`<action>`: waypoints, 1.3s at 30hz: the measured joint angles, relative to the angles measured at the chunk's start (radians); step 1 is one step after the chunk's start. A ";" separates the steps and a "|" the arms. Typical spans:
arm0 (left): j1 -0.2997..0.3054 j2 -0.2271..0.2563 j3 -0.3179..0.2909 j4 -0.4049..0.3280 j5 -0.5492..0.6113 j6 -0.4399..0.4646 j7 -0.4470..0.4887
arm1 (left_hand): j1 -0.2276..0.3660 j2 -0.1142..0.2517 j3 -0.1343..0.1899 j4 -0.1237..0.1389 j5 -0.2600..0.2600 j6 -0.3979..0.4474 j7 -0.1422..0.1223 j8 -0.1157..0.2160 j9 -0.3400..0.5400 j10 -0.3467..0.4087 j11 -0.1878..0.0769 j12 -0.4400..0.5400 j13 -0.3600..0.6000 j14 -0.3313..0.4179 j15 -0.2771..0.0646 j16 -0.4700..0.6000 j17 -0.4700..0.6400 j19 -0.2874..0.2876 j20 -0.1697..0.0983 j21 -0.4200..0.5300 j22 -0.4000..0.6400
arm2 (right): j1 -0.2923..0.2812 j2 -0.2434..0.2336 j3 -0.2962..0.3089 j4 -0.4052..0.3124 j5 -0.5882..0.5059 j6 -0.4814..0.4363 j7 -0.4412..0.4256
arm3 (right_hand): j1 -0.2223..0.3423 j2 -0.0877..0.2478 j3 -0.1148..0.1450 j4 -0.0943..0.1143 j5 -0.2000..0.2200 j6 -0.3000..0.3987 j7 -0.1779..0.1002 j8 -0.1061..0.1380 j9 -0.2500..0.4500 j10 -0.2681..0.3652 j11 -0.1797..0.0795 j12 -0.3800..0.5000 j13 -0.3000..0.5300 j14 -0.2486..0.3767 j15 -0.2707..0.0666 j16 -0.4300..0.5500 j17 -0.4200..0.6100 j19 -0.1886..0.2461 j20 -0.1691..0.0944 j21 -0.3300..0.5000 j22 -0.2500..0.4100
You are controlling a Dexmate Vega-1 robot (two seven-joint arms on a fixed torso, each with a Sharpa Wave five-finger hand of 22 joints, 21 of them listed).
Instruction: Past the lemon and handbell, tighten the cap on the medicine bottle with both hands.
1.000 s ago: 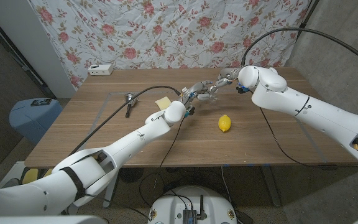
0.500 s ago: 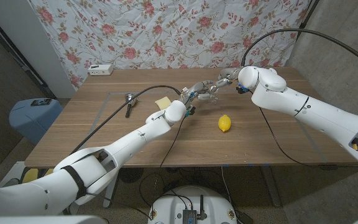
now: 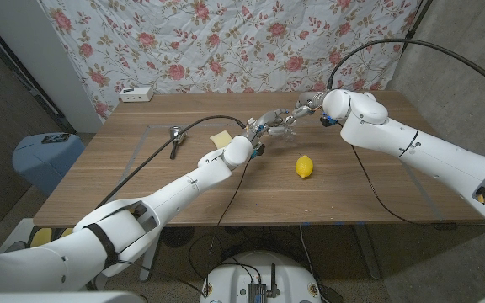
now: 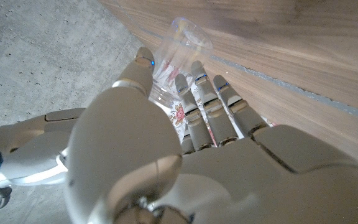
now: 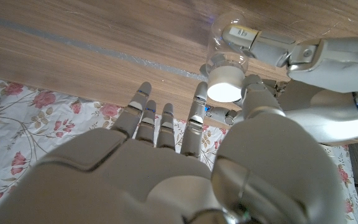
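On the wooden bench (image 3: 141, 181), going left to right: a small metal handbell (image 3: 176, 133) lies toward the far left, then a pale yellow sponge-like block (image 3: 221, 138). Beyond these the left hand (image 3: 265, 126) is clamped around the clear plastic medicine bottle (image 4: 182, 46), fingers (image 4: 205, 99) wrapped round its body just off the bench's far edge. The yellow lemon (image 3: 305, 167) sits nearer the robot, well apart from the bottle. The right hand (image 3: 307, 105) is part open at the white round cap (image 5: 224, 90), not yet pinching it between thumb and a finger, its other fingers spread.

To tighten well, the left hand should probably keep the bottle rigid and steady while the right turns the cap about the bottle's axis, pressing lightly along it so the thread engages without cross-threading, then regripping rather than over-rotating the wrist.
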State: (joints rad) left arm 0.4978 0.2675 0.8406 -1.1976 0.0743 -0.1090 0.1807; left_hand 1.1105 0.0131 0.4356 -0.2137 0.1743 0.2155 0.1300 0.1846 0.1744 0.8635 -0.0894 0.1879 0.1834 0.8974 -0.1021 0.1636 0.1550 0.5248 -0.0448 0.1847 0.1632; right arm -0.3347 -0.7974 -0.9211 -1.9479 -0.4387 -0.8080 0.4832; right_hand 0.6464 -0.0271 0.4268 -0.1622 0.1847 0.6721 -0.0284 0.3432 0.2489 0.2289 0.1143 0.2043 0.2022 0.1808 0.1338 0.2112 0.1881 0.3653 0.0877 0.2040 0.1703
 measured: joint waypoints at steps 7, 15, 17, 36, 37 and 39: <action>0.000 0.000 0.001 0.001 0.000 0.000 0.000 | -0.004 -0.004 0.000 0.000 0.000 0.000 0.000 0.000 0.000 0.000 0.000 0.000 0.000 0.000 0.000 0.000 -0.002 0.000 0.000 0.000 0.000 | -0.003 0.001 0.000 0.001 0.000 -0.001 -0.009 | 0.004 0.004 0.000 0.000 0.000 0.018 -0.004 0.009 0.005 0.013 -0.002 0.000 0.000 0.011 -0.011 0.003 0.000 0.009 -0.001 0.000 0.000; 0.000 0.000 0.001 0.001 -0.001 -0.001 0.000 | -0.004 -0.004 0.015 0.004 -0.001 0.000 0.000 0.000 0.000 0.000 0.000 0.000 0.001 0.000 0.000 0.000 -0.004 0.000 0.000 0.000 0.000 | -0.008 0.004 0.000 0.001 0.000 -0.003 -0.016 | 0.004 0.004 0.000 0.000 0.000 0.048 -0.006 0.024 0.009 0.032 -0.007 0.008 0.000 0.025 -0.012 0.004 0.005 0.025 -0.001 0.000 0.000; 0.000 0.000 0.001 0.001 -0.001 -0.001 0.000 | -0.004 -0.004 0.015 0.004 -0.001 0.000 0.000 0.000 0.000 0.000 0.000 0.001 0.001 0.000 0.000 -0.001 -0.004 0.000 0.000 0.000 0.000 | -0.009 0.004 0.000 0.000 0.000 -0.003 -0.016 | 0.004 0.004 0.000 0.000 0.000 0.059 -0.009 0.031 0.009 0.032 -0.007 0.008 0.000 0.030 -0.016 0.004 0.005 0.030 -0.005 0.000 0.000; 0.008 0.005 0.000 -0.010 -0.002 -0.006 0.000 | -0.003 -0.005 0.015 0.004 -0.004 -0.001 -0.009 0.000 0.000 0.000 0.000 0.001 0.001 0.002 -0.002 -0.002 0.000 0.000 0.000 0.000 0.000 | -0.026 0.006 0.000 -0.017 -0.021 -0.026 -0.054 | 0.004 0.004 -0.005 0.004 0.000 0.156 -0.017 0.065 0.001 0.079 -0.025 0.015 0.000 0.064 -0.039 0.012 0.005 0.063 -0.013 0.008 0.000; 0.009 0.005 0.000 -0.010 -0.002 -0.006 -0.001 | -0.003 -0.005 0.015 0.004 -0.004 -0.001 -0.009 0.000 0.000 0.000 0.000 0.001 0.001 0.002 -0.002 -0.002 0.000 0.000 0.000 0.000 0.000 | -0.026 0.006 -0.001 -0.017 -0.021 -0.026 -0.054 | 0.004 0.004 -0.007 0.005 0.000 0.163 -0.016 0.069 0.001 0.084 -0.023 0.016 0.000 0.064 -0.039 0.012 0.005 0.063 -0.013 0.008 0.000; 0.009 0.005 0.000 -0.010 -0.002 -0.006 -0.001 | -0.003 -0.005 0.015 0.004 -0.004 -0.001 -0.009 0.000 0.000 0.000 0.000 0.001 0.001 0.002 -0.002 -0.002 0.001 0.000 0.000 0.000 0.000 | -0.026 0.007 -0.003 -0.018 -0.025 -0.031 -0.055 | 0.004 0.004 -0.009 0.008 0.000 0.168 -0.021 0.073 -0.001 0.084 -0.023 0.016 0.000 0.064 -0.039 0.012 0.005 0.065 -0.015 0.008 0.000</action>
State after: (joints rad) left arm 0.5064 0.2728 0.8403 -1.2079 0.0724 -0.1152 0.1799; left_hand 1.1077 0.0083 0.4509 -0.2094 0.1706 0.2140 0.1211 0.1846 0.1744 0.8635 -0.0894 0.1888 0.1840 0.8991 -0.1039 0.1614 0.1557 0.5248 -0.0448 0.1847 0.1632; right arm -0.3607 -0.7906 -0.9239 -1.9659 -0.4638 -0.8393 0.4282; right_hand 0.6502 -0.0233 0.4177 -0.1546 0.1846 0.8406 -0.0497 0.4163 0.2480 0.3131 0.0909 0.2198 0.2022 0.2449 0.0947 0.2228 0.1932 0.4300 0.0730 0.2116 0.1702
